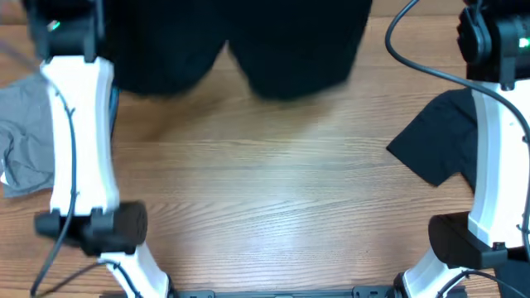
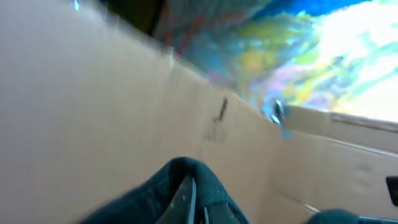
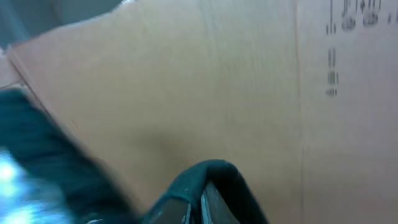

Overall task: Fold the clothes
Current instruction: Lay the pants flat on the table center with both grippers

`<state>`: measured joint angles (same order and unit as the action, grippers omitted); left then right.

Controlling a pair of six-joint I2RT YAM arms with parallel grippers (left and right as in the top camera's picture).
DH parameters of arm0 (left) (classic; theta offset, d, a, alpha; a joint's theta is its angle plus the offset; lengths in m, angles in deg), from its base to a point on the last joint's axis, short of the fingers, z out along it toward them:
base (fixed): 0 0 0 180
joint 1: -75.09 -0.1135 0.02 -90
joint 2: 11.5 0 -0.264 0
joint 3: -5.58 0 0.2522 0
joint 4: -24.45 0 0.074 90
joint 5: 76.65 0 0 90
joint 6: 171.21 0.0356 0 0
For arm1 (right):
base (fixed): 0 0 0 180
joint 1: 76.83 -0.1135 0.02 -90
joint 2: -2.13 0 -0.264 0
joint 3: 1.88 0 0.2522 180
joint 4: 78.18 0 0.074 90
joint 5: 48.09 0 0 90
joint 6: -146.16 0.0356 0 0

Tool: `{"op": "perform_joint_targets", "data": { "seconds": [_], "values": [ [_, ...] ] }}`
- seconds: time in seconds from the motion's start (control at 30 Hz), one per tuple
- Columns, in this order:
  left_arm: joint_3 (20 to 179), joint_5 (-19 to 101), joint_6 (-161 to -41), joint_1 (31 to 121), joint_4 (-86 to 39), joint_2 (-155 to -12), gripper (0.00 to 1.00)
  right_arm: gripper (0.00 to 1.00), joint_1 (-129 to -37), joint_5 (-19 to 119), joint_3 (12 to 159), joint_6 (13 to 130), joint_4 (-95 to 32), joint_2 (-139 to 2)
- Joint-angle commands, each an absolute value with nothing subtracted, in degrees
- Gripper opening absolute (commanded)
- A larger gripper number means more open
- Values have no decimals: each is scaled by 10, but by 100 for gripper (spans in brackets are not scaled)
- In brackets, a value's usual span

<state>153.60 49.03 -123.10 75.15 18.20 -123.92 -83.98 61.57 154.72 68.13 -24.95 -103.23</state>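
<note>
Across the upper middle of the overhead view, above the wooden table, the wide black pants spread with both legs pointing down the frame. A grey garment lies crumpled at the left edge, and a smaller black piece lies at the right. Low in each blurred wrist view, the left gripper and right gripper are each clenched on a bunch of the pants' dark fabric.

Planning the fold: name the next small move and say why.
Probably draw the black pants toward the middle of the table and spread them: they hang high above it, and dark fabric seems pinched in the shut left gripper and right gripper.
</note>
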Motion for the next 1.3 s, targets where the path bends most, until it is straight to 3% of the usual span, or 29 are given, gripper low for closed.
{"op": "perform_joint_targets", "data": {
  "seconds": [0.0, 0.07, 0.13, 0.23, 0.33, 0.4, 0.7, 1.1, 1.13, 1.17, 1.2, 1.27],
  "values": [
    [1548, 659, -1292, 741, 114, -1232, 4, 4, -838, 631, 1567, 633, -181, -981],
    [1548, 705, -1206, 739, -16, -1235, 4, 4, -838, 632, 1567, 580, -94, -981],
    [1548, 682, -1053, 738, -236, -1235, 4, 4, -838, 625, 1566, 539, 17, -987],
    [1547, 448, -945, 741, -510, -1239, 4, 4, -838, 626, 1559, 516, 155, -1007],
    [1527, 233, -944, 756, -640, -1259, 4, 4, -839, 650, 1512, 516, 234, -1027],
    [1494, 189, -937, 769, -684, -1292, 4, 4, -840, 682, 1415, 516, 255, -1044],
    [1377, 204, -941, 776, -729, -1411, 4, 4, -856, 729, 1016, 549, 156, -1047],
    [1353, 138, -969, 776, -777, -1417, 4, 4, -880, 729, 855, 549, 106, -1047],
    [1353, 134, -969, 776, -781, -1417, 10, 20, -885, 729, 852, 549, 101, -1047],
    [1353, 128, -969, 776, -786, -1417, 49, 44, -889, 729, 850, 549, 100, -1047],
    [1353, 127, -969, 776, -791, -1417, 100, 72, -893, 729, 850, 549, 100, -1047],
    [1354, 127, -969, 776, -793, -1416, 100, 80, -897, 729, 851, 548, 102, -1047]
  ]
}}
